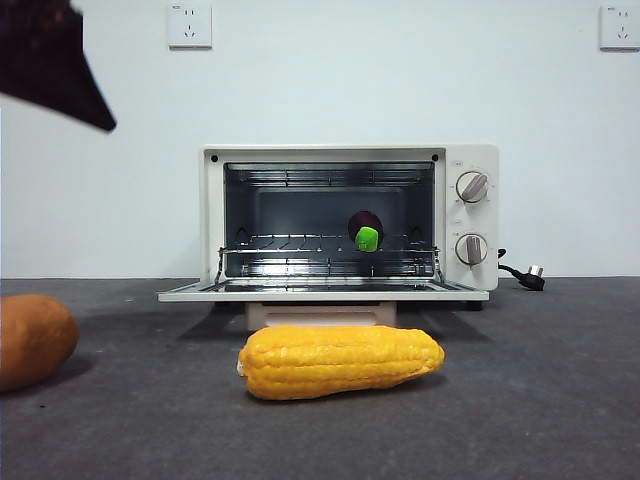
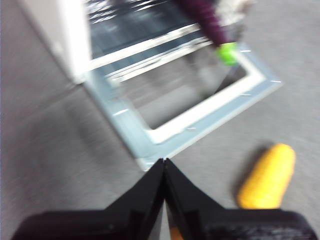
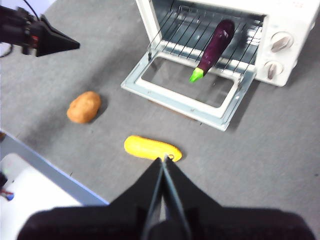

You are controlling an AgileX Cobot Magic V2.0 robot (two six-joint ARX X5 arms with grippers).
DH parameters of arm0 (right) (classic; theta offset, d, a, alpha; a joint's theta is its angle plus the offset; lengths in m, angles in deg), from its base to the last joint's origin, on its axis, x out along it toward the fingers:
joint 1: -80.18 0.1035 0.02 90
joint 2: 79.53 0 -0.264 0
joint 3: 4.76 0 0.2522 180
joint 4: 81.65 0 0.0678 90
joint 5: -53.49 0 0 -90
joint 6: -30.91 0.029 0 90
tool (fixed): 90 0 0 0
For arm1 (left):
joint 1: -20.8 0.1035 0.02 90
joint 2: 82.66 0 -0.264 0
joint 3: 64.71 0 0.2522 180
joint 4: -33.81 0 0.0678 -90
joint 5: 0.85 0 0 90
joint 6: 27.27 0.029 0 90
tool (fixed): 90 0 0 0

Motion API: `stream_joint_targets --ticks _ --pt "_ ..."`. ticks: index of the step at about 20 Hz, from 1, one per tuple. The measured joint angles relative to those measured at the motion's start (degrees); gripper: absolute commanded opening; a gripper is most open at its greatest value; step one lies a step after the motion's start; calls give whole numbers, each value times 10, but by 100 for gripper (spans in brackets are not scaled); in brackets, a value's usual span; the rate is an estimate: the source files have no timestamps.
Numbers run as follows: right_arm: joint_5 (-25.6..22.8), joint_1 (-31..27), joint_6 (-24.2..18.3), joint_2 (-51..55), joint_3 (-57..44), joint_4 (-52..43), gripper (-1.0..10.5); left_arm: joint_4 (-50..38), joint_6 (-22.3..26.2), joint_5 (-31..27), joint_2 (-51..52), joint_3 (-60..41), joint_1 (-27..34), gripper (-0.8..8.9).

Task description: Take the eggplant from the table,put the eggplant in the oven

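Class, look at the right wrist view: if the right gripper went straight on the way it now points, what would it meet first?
Probably the corn, lying just beyond the shut right gripper. Behind it comes the oven's open door. Depth is unclear, so it might pass above the corn.

corn cob (image 1: 341,361) lying front centre; potato (image 1: 33,340) far left; 2 wall sockets (image 1: 190,25) above.

Even bright light; left wrist view motion-blurred, others sharp.
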State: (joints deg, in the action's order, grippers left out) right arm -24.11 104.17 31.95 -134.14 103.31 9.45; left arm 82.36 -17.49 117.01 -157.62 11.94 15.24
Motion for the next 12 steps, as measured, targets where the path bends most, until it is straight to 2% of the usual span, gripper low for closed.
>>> stream_joint_targets --ticks 4,8,12 --pt "-20 0 0 39 0 1 -12 -29 -11 36 -80 0 39 -6" --pt "-20 0 5 66 0 1 -12 -71 -20 64 -153 0 43 -6" --pt "-20 0 15 67 0 1 -12 -106 -30 67 -221 0 43 -6"
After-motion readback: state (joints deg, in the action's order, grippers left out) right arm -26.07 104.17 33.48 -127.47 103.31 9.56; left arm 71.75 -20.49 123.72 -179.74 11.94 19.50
